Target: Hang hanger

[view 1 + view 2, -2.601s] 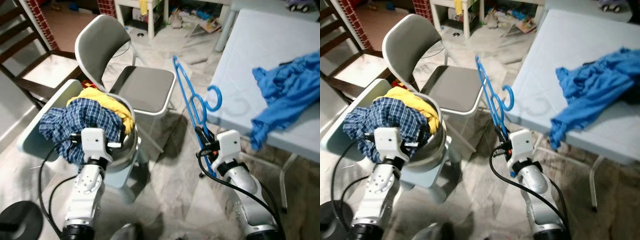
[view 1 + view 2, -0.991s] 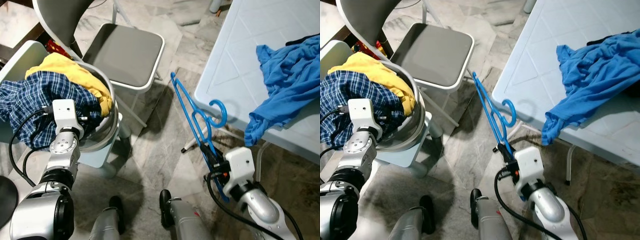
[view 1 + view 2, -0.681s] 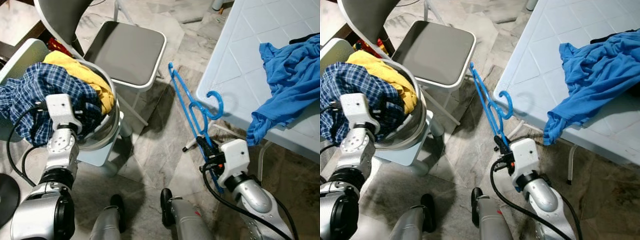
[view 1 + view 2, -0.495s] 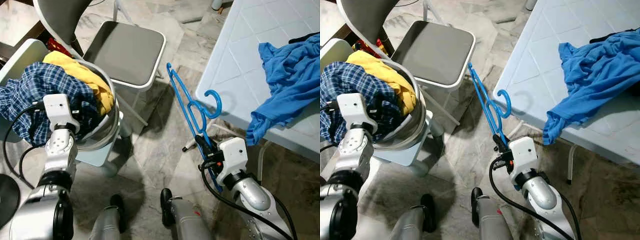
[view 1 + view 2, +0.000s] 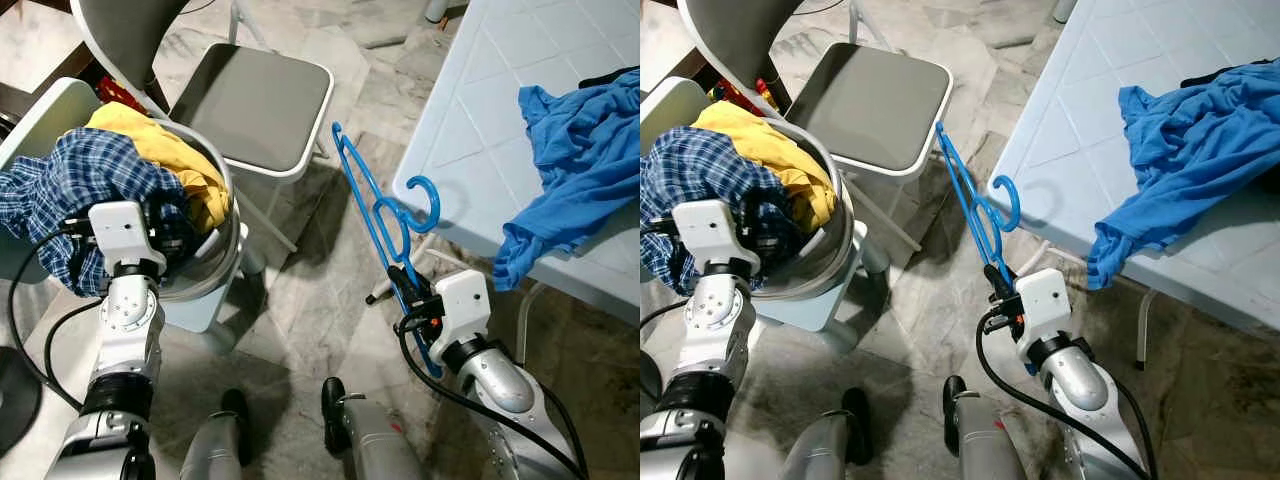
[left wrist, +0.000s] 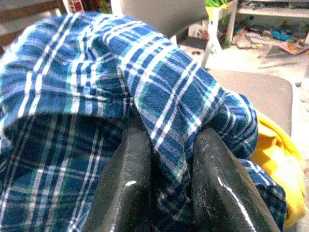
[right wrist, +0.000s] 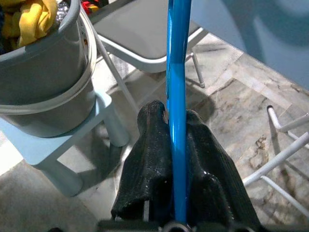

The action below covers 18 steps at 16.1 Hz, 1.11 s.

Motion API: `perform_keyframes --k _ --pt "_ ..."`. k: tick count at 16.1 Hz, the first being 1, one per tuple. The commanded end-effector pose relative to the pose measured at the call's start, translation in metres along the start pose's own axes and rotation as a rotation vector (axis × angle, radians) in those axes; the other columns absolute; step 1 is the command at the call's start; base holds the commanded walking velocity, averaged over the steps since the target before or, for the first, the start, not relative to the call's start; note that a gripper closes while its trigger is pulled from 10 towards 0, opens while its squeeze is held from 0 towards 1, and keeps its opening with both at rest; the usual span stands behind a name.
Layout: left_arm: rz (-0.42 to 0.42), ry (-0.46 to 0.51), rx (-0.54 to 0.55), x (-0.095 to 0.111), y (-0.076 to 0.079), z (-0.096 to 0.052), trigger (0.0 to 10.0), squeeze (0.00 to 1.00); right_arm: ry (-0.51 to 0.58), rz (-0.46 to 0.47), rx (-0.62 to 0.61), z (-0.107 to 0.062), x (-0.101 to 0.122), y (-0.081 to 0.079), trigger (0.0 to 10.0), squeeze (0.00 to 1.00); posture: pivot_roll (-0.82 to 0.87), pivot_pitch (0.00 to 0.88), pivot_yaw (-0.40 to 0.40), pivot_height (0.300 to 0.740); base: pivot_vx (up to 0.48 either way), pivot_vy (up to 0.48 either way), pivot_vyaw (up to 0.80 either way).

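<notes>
Lowered slightly, right gripper [image 5: 403,287] clamps blue hanger [image 5: 375,215]; left gripper [image 6: 161,174] pinches plaid shirt [image 5: 75,190].

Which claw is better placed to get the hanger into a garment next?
Right, probably. The right claw is already shut on the hanger, held up beside the table where the blue shirt lies. The left claw is shut on the plaid shirt in the basket.
</notes>
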<state>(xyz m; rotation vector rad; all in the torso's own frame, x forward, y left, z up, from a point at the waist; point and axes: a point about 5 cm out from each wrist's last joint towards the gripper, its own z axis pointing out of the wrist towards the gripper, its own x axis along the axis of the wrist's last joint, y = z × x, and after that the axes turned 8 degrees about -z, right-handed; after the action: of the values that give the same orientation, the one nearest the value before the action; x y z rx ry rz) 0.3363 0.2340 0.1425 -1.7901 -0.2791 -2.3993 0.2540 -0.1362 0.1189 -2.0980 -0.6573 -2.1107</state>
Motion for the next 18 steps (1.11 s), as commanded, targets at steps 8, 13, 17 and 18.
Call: perform_keyframes --k 8,13,17,18 --pt "-0.171 0.216 -0.373 0.072 0.063 0.001 0.0 0.00 0.009 0.007 0.001 0.010 -0.004 0.000 10.0 0.00 -0.22 0.341 -0.064 0.740 0.000 0.000 0.00" --pt "-0.138 0.181 -0.142 0.070 0.002 -0.013 0.0 0.00 0.016 0.016 0.026 0.015 -0.007 -0.007 10.0 0.00 -0.18 0.346 -0.062 0.740 0.000 0.000 0.00" --pt "-0.070 -0.171 0.164 -0.013 -0.070 -0.084 0.0 0.00 0.014 0.019 0.042 0.015 -0.009 -0.010 10.0 0.00 -0.16 0.349 -0.073 0.740 0.000 0.000 0.00" --pt "-0.058 -0.181 0.167 -0.015 -0.072 -0.086 0.0 0.00 0.014 0.019 0.042 0.015 -0.009 -0.010 10.0 0.00 -0.16 0.349 -0.073 0.740 0.000 0.000 0.00"
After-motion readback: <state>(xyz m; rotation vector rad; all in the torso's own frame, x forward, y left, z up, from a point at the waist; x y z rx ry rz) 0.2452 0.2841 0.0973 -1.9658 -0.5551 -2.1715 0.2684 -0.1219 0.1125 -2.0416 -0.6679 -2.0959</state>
